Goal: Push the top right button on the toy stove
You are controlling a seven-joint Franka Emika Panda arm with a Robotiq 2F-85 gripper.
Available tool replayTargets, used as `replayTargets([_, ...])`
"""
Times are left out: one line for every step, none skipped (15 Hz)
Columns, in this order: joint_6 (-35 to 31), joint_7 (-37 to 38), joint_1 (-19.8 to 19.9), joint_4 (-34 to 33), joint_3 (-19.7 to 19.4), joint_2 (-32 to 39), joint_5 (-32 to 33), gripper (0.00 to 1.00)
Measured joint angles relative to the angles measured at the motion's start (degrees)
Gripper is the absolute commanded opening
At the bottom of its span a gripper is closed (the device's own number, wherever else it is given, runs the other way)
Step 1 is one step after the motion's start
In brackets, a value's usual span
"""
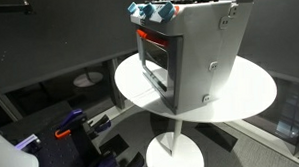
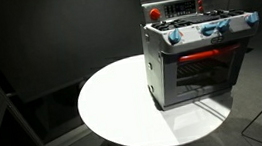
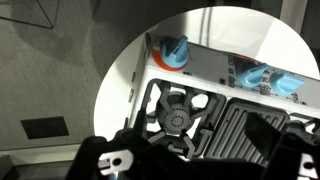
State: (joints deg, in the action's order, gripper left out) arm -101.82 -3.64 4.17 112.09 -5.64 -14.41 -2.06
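The toy stove stands on a round white table and shows in both exterior views. It is grey with blue knobs along the front and a red button at one rear corner of the top. In the wrist view I look down on the stove top: a black burner and three blue knobs. My gripper hovers above the burner, its dark fingers wide apart and empty. The rear buttons are hidden in the wrist view.
The stove sits near the table's edge. A red oven handle crosses the front door. Below the table are a round base and dark clutter on the floor.
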Motion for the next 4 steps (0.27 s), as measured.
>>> replayTargets([1.18,0.23,0.04,0.03,0.00,-0.46,0.04,1.00])
replayTargets([2.06,0.36,0.10,0.04,-0.01,-0.73,0.05,1.00])
replayTargets([2.22,0.37,0.10,0.04,-0.01,-0.78,0.05,1.00])
replayTargets([2.22,0.37,0.08,0.04,-0.01,-0.71,0.05,1.00])
